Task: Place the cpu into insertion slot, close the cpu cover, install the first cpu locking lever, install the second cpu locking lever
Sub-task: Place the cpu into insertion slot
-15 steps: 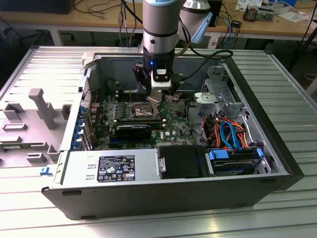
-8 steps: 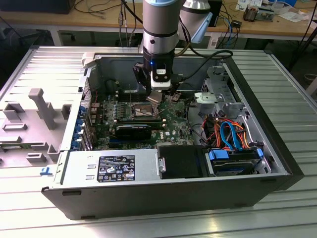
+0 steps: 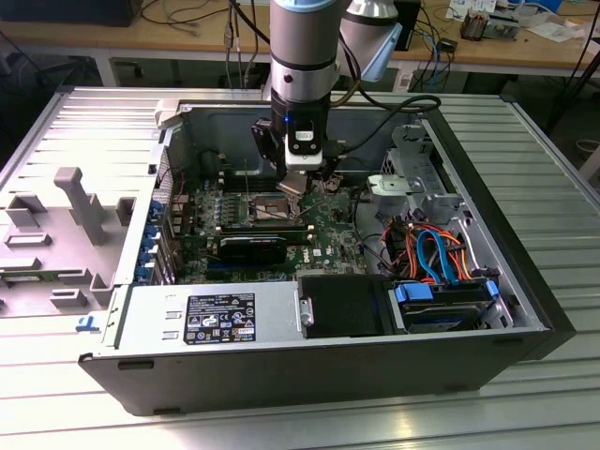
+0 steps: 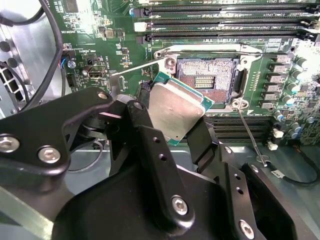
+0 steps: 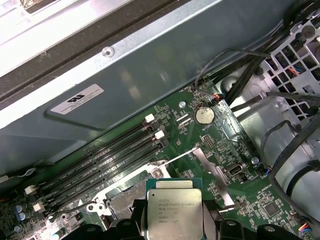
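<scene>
Robot claw (image 4: 172, 120) holding a small silver chip (image 4: 176, 107) inside an open computer case (image 3: 281, 375).
The claw is clamped on the chip, black fingers (image 4: 202, 137) pressing two opposite edges. The chip hangs close to the square socket (image 4: 207, 80) on the green circuit board (image 4: 100, 20), not seated in it.

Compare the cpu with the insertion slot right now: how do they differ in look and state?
The cpu shows a dull silver top; the insertion slot a dark pin field inside a silver rim. The cpu hangs between the jaws of the gripper; the insertion slot sits fixed in the green board, open and empty. The cpu's edges lie askew to the insertion slot's. Both are square.
</scene>
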Controlling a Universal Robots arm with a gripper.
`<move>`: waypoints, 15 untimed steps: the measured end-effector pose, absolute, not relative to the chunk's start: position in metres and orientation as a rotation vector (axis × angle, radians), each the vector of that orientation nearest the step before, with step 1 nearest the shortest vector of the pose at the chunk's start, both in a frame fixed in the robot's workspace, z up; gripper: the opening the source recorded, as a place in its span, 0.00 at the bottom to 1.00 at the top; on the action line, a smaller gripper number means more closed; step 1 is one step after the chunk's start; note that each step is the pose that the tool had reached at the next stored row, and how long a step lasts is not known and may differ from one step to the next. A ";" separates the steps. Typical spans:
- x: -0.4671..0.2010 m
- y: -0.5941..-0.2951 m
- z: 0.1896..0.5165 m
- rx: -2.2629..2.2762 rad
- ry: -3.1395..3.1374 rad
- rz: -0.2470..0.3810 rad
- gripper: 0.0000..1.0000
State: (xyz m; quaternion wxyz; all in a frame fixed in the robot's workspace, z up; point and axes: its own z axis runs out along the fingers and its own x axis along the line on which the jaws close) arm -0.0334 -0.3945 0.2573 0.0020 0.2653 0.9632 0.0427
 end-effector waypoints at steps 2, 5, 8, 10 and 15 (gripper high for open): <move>-0.033 -0.395 0.257 0.836 3.021 0.134 0.54; -0.033 -0.395 0.257 0.842 3.019 0.134 0.54; -0.033 -0.395 0.257 0.848 3.017 0.134 0.54; -0.033 -0.395 0.257 0.851 3.016 0.134 0.54; -0.033 -0.395 0.257 0.863 3.013 0.134 0.54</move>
